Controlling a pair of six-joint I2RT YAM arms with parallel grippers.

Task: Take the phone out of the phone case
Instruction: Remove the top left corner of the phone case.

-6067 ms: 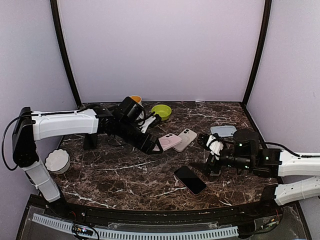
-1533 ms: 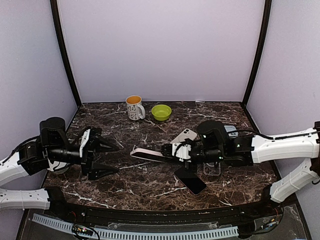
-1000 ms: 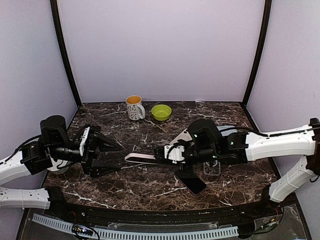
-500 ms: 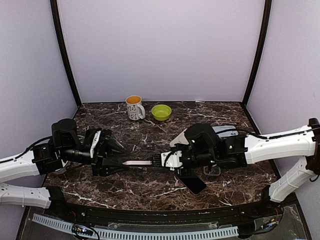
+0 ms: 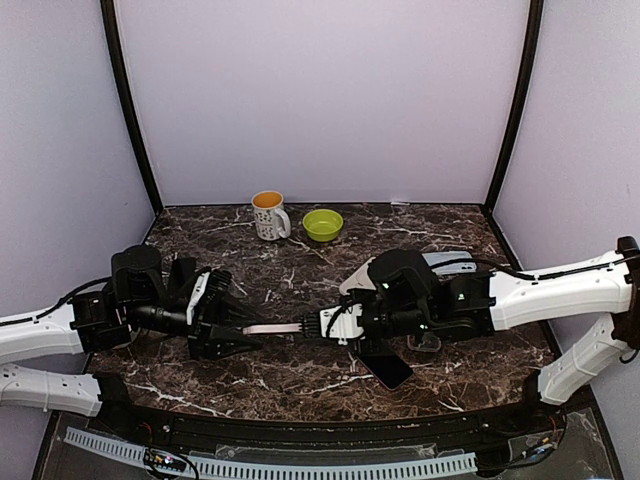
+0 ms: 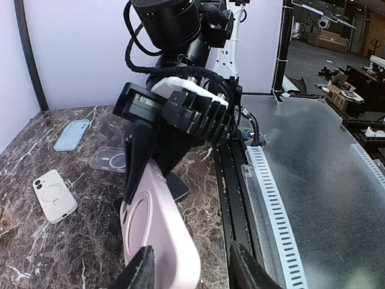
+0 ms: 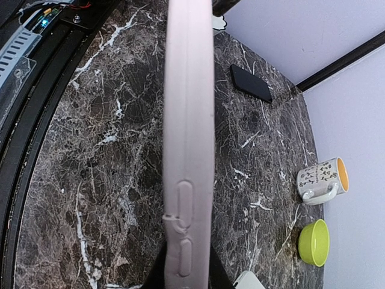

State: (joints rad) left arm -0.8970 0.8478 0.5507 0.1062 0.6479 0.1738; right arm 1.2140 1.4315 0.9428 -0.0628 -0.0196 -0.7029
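Right now the pink case hangs in the air between the two arms. It is over the middle of the table, nearer its front edge than its back one, held level like a bridge. The right gripper is clamped tight on one short end. The left gripper sits at the other end with its fingers part open, one on each side of the case. One seems to touch it and the other shows a gap, so I judge it not yet gripped.

The step in hand looks like getting a second hold so the case can be peeled off. To do that well, the left fingers should pinch only the soft rim at a corner, not the full thickness (squeezing case and phone together would just lock them). That corner can then be bent away while the right side holds firm, low over the table in case the phone pops free.

The case is pale pink, matt and rubbery-looking, with rounded corners, a ring marked on its back and moulded button bumps along one long edge. Whether the phone sits inside I cannot tell, as no view shows its open face.
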